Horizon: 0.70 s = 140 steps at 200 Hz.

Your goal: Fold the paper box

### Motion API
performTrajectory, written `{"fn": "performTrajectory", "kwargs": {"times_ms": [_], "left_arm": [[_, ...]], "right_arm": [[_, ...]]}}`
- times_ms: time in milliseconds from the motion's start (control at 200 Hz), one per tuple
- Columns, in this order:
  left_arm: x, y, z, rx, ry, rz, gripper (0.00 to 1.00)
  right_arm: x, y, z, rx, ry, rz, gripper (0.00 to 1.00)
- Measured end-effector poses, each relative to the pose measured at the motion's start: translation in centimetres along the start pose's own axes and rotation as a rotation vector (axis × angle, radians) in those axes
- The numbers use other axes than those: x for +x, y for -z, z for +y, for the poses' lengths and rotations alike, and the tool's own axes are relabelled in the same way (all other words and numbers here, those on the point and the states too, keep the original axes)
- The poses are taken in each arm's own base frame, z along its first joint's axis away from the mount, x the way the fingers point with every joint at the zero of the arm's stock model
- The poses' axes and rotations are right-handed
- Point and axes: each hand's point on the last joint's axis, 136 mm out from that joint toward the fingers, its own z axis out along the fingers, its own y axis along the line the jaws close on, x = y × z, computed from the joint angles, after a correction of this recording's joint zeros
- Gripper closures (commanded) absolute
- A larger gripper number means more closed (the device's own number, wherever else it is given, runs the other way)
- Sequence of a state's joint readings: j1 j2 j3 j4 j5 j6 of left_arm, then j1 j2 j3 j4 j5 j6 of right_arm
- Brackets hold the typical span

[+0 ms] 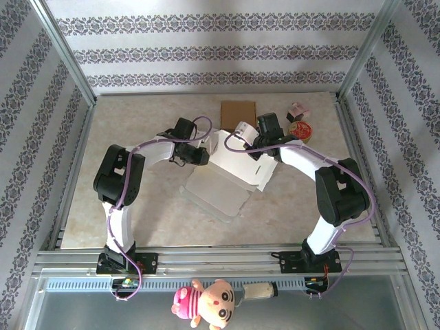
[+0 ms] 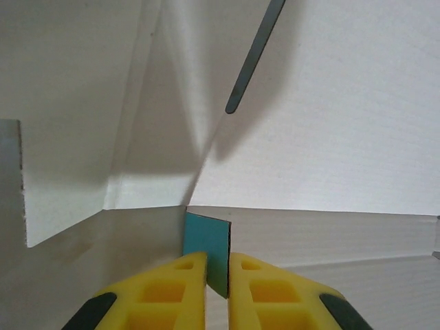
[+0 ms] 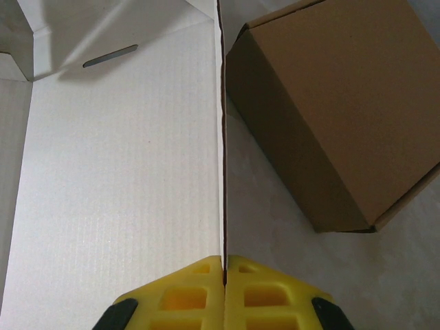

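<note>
While both arms are reaching in over the table (image 1: 137,124), the paper box (image 1: 230,180) is lying mid-table in the top view, half opened, long axis running roughly 8 to 2 o'clock. The left gripper (image 1: 201,155) is sitting at its 10 o'clock edge and the right gripper (image 1: 253,143) at its 1 o'clock edge, both equally near. A brown box (image 1: 238,110) is standing just beyond at 12.

Left wrist view: the left gripper (image 2: 217,267) is clenching a teal-faced flap (image 2: 206,237) at 6 o'clock.

Right wrist view: the right gripper (image 3: 223,261) is clamping the thin wall (image 3: 221,137), which is running straight to 12. The brown box (image 3: 337,117) is sitting at 2 o'clock, just beside it. The next fold is probably turning on that wall swinging toward 9.
</note>
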<state>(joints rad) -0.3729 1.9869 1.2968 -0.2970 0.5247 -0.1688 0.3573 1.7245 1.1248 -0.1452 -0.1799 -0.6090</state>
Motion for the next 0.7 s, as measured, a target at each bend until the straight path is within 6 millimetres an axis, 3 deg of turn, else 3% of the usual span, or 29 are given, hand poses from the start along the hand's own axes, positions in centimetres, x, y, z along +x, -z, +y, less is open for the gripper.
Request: {"fn": "performTrajectory", "kwargs": {"times_ms": [275,510,610,700], "left_arm": [[0.2,-0.8,-0.9,0.046,0.026,-0.006,0.84],[0.6,-1.3,-1.4,0.047,0.011,0.003,0.76],[0.1,-0.6,-1.5,0.016,-0.026,-0.024,0.66],[-1.1,1.6,-2.0,-0.022,-0.075,-0.086,0.62]], "right_arm": [[0.1,0.0,-0.3,0.013,-0.001,0.007,0.98],[-0.1,0.3,-0.4,0.019,0.009,0.001,0.98],[-0.5,0.8,-0.3,0.022,0.030,-0.008,0.98],[-1.0,1.3,-0.1,0.035,0.067,-0.019,0.98]]}}
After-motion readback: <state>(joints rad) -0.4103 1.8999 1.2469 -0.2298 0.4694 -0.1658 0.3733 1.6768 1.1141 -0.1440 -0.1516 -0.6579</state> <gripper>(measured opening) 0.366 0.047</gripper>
